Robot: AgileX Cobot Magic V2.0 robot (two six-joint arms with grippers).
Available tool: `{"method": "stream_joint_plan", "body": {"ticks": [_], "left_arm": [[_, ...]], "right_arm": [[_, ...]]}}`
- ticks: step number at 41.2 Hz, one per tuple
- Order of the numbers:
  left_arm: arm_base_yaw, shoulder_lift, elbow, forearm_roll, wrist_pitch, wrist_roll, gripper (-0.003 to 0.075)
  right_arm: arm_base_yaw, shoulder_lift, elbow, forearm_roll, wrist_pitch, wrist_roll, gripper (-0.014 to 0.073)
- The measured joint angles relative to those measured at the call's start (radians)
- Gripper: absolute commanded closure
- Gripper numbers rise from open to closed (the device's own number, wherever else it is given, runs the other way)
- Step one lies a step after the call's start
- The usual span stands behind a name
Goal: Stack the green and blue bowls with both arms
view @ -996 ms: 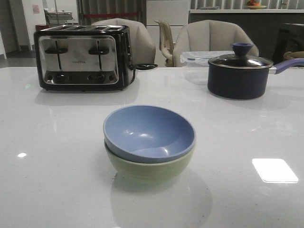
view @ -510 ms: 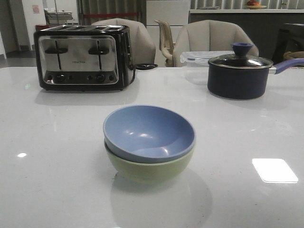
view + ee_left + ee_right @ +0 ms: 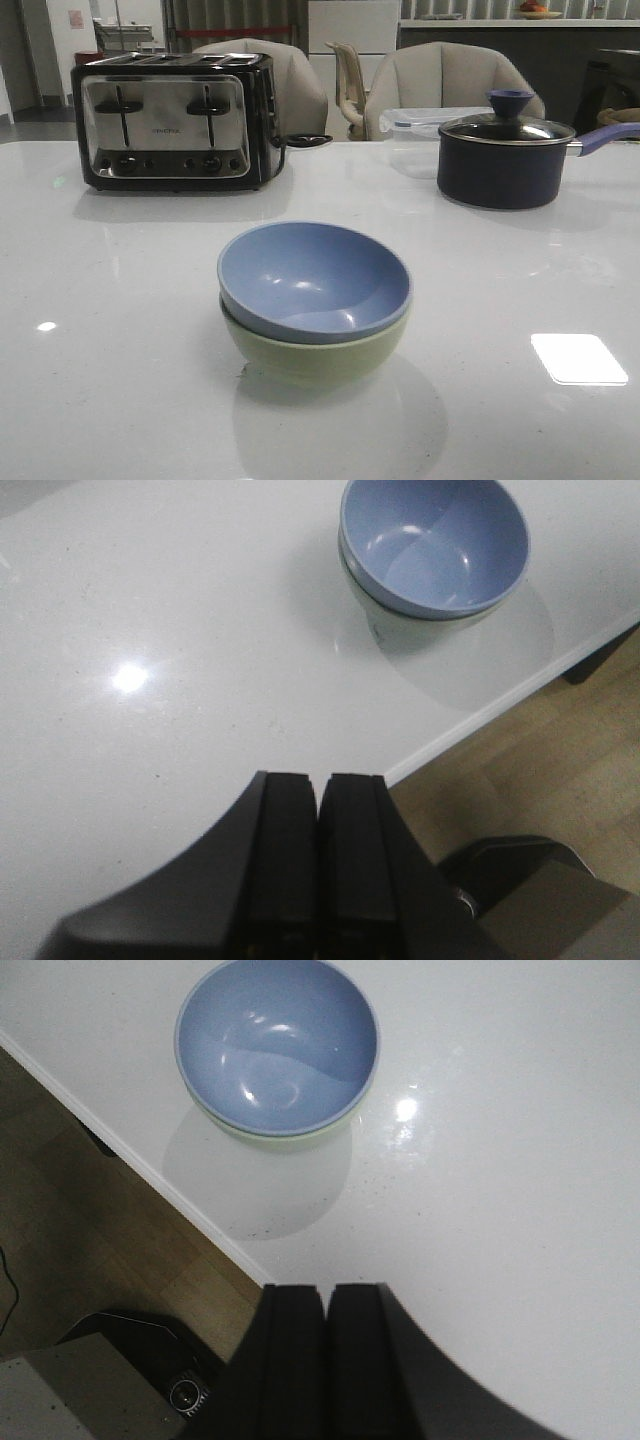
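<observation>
Nothing has moved since the earlier frames: the blue bowl (image 3: pixel 314 280) still sits nested inside the green bowl (image 3: pixel 312 352) near the middle of the white table (image 3: pixel 110 350), tipped a little to one side. Both arms are out of the front view. From its wrist camera, the left gripper (image 3: pixel 318 810) has its 2 fingers pressed together with nothing between them, well apart from the bowls; the right gripper (image 3: pixel 326 1315) is likewise clenched and empty. Behind stand a chrome toaster (image 3: pixel 175 120), its small front lettering too blurred to read, and a dark saucepan (image 3: pixel 505 158) with a glass lid.
</observation>
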Motion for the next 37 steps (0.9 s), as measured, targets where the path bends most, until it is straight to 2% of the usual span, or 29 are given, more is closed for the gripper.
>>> {"method": "stream_joint_plan", "body": {"ticks": [2,6,14,20,31,37], "left_arm": [[0.035,-0.033,0.019,0.002,-0.032,0.000,0.0622],[0.110,-0.136,0.097,0.021,-0.180,0.000,0.0622],[0.274,-0.368,0.390,0.037,-0.533,0.000,0.0622],[0.373,-0.527,0.575,0.037,-0.676,0.000,0.0622],[0.424,-0.665,0.760,0.037,-0.856,0.000,0.0622],[0.427,-0.670,0.780,0.029,-0.949,0.000,0.0622]], "right_arm": [[0.000,0.000,0.000,0.000,0.000,0.000,0.0554],[0.000,0.000,0.000,0.000,0.000,0.000,0.0554],[0.000,0.000,0.000,0.000,0.000,0.000,0.0554],[0.000,0.000,0.000,0.000,0.000,0.000,0.0554],[0.000,0.000,0.000,0.000,0.000,0.000,0.0554],[0.000,0.000,0.000,0.000,0.000,0.000,0.0554]]}}
